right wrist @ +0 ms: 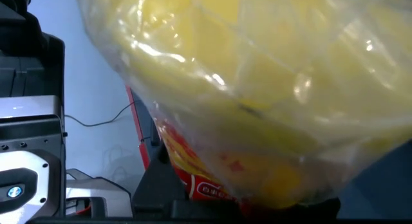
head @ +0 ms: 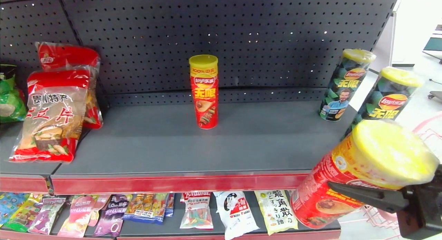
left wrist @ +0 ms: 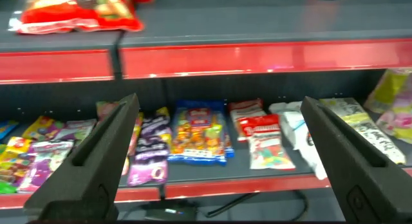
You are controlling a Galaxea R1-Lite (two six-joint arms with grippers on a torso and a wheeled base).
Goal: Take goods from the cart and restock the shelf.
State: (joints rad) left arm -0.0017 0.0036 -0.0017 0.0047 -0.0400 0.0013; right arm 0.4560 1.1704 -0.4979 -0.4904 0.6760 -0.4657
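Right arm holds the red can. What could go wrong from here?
1. The red chip can sits tilted in the right end effector, gripped near its lid; it may slip or topple on placement.
2. Two green chip cans stand at the right end of the shelf, close by; swinging in could knock them.
3. The held can's base looks below the red front lip and may catch.
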